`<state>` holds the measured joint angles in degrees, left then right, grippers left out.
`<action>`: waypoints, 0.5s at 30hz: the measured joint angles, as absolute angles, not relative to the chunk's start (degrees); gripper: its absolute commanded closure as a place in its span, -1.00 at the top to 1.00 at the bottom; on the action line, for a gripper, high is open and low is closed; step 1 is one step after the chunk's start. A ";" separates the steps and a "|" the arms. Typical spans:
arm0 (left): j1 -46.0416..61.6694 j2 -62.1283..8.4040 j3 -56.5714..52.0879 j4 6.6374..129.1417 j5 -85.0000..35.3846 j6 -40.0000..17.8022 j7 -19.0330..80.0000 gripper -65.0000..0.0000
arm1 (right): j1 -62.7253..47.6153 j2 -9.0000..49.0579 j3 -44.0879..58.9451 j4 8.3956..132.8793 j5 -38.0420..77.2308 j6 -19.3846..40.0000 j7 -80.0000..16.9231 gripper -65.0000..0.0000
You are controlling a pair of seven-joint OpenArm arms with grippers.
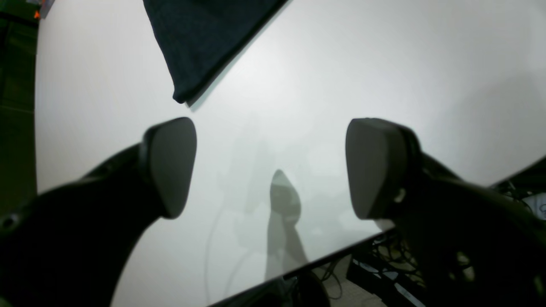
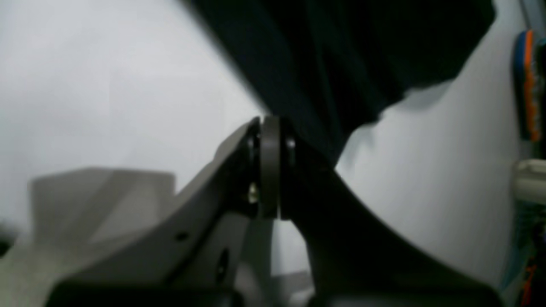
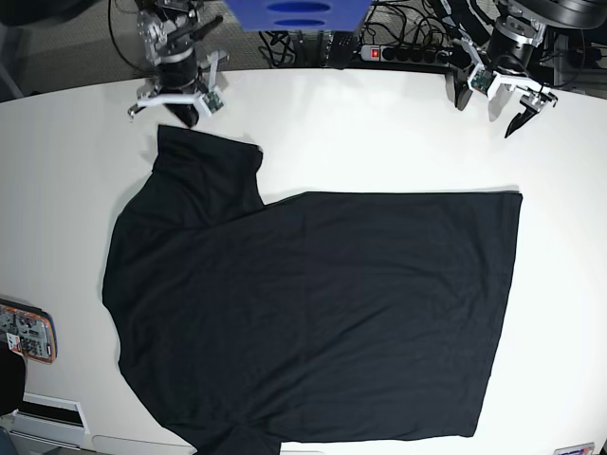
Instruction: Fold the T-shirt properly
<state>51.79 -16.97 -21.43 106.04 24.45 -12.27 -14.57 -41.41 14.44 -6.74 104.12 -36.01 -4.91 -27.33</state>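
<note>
Right end effector (image 2: 269,128): pressed together at the T-shirt (image 3: 313,313) sleeve edge; little fabric seems pinched, so slipping is feared when lifted.
Left end effector (image 1: 271,168): spread, nothing held, above bare surface (image 1: 384,64).

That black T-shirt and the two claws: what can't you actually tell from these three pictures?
- T-shirt: the base view's bottom edge cuts off its lower sleeve.
- Right gripper: shut above the sleeve edge with no cloth pinched, but the outline of its fingertips is lost in blur and darkness in the right wrist view.
- Left gripper: open above the table; its own fingers block only part of what lies beneath.
</note>
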 measured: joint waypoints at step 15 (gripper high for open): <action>51.77 -16.88 -21.43 106.04 24.38 -12.29 -14.55 0.53 | -43.16 15.84 -12.78 107.26 -38.74 -3.70 -29.61 -0.28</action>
